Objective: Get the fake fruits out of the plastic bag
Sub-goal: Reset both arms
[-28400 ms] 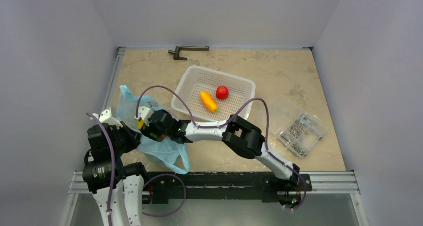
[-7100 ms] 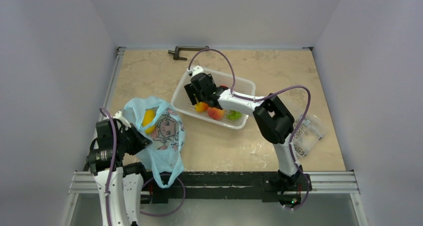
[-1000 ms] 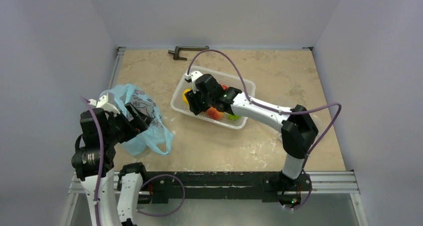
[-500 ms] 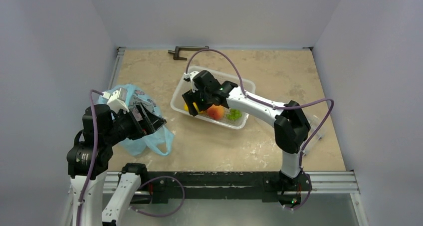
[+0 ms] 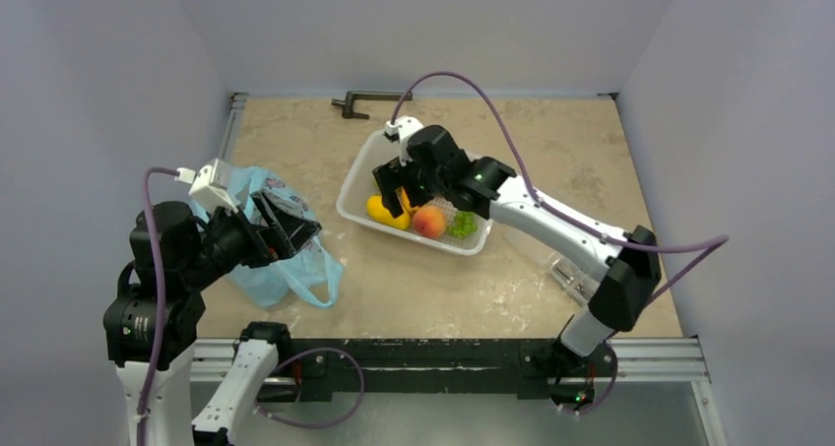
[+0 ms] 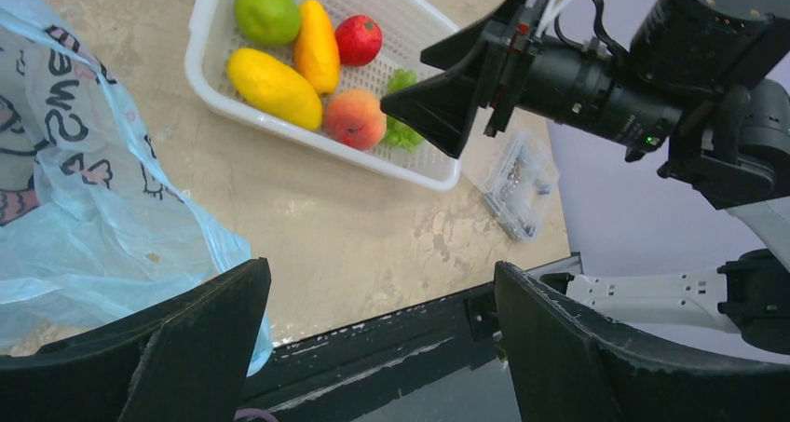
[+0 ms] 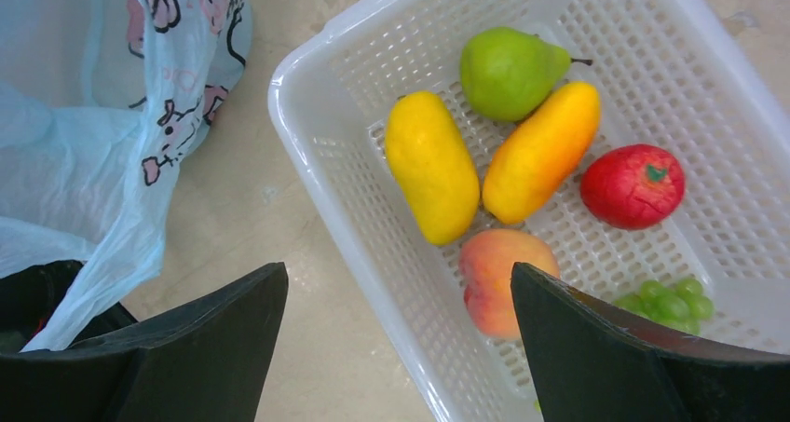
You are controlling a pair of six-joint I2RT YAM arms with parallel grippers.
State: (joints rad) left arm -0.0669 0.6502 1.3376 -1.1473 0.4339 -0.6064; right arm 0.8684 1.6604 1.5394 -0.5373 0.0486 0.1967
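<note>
The fake fruits lie in the white basket [image 7: 312, 175]: a green pear [image 7: 508, 70], a yellow oblong one [image 7: 432, 166], an orange-yellow one [image 7: 540, 152], a peach [image 7: 503, 278] and a grape bunch [image 7: 675, 301]. My right gripper [image 7: 399, 268] hovers open and empty over the basket. The light blue plastic bag [image 5: 261, 279] lies slack at the table's left, cartoon print showing. No fruit shows in it. Above the bag's right side my left gripper [image 6: 382, 268] hangs open, holding nothing.
A small all-red fruit [image 7: 633, 185] also sits in the basket. A clear box of metal parts [image 6: 517, 175] stands at the right, partly behind the right arm. A dark metal handle [image 5: 369, 99] lies by the back wall. The black front rail [image 5: 423, 352] borders the near edge.
My right gripper has opened and drawn up and right; the yellow fruit it carried now lies in the basket. My left arm has lifted up from the bag.
</note>
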